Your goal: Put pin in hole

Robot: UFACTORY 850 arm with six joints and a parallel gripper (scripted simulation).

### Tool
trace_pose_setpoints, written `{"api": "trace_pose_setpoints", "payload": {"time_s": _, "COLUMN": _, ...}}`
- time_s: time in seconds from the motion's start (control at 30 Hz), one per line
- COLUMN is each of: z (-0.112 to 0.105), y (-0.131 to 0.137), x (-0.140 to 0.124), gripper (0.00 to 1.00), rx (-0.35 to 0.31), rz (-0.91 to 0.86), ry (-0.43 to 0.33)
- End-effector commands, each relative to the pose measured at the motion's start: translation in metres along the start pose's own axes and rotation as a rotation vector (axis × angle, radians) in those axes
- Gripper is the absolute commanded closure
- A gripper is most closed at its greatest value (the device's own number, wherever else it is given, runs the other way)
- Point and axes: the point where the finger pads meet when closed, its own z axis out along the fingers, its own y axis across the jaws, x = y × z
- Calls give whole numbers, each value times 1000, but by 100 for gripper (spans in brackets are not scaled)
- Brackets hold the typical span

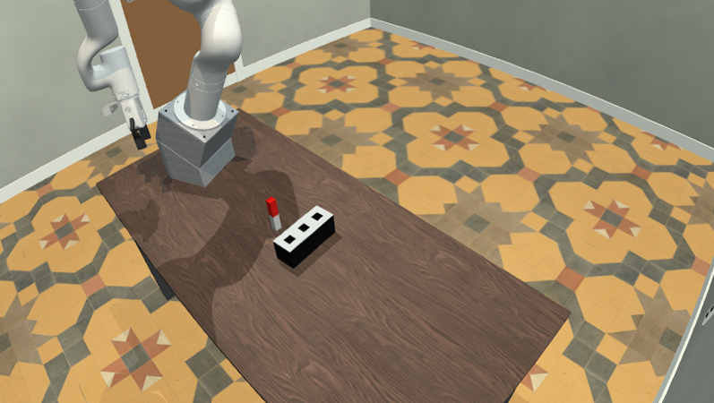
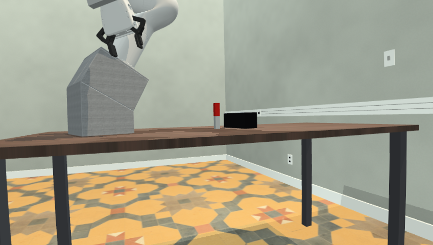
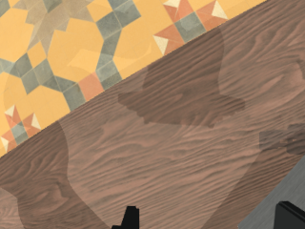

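On the dark wood-grain bench (image 1: 399, 328), seen from the top view, nothing of the task is done yet: the one short square pin with a red upper half and a grey lower half (image 1: 272, 213) stands upright, red end up, just beside the single rectangular block with a white top and black sides (image 1: 303, 235), and all three of the block's square dark holes are unfilled. The one white arm rises from its grey faceted pedestal (image 1: 192, 162) at the bench's far corner, and its black two-fingered gripper (image 1: 137, 133) hangs well apart from the pin, high above the bench. In the exterior view the gripper (image 2: 123, 41) sits high beside the pedestal (image 2: 91, 115), its fingers (image 2: 111, 48) spread wide and grasping nothing, while the pin (image 2: 216, 116) stands near the black block (image 2: 240, 120), apart from it. The wrist view shows only bench (image 3: 166, 166) grain, patterned floor tiles, part of the grey pedestal and the two finger tips, no pin or block. Reaching, grasping, choosing the right hole and inserting all remain, as I judge it.
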Motion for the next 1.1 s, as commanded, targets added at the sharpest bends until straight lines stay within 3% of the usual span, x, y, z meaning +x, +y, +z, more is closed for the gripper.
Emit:
{"api": "trace_pose_setpoints", "payload": {"time_s": 0.0, "z": 0, "y": 0, "x": 1, "gripper": 0, "rx": 0, "rz": -1, "ry": 1}}
{"api": "trace_pose_setpoints", "payload": {"time_s": 0.53, "z": 0, "y": 0, "x": 1, "gripper": 0, "rx": 0, "rz": -1, "ry": 1}}
{"api": "trace_pose_setpoints", "payload": {"time_s": 0.57, "z": 15, "y": -59, "x": 10, "gripper": 0, "rx": -109, "rz": -235, "ry": -105}}
{"api": "trace_pose_setpoints", "payload": {"time_s": 1.07, "z": 15, "y": -59, "x": 10, "gripper": 0, "rx": -110, "rz": -236, "ry": -106}}
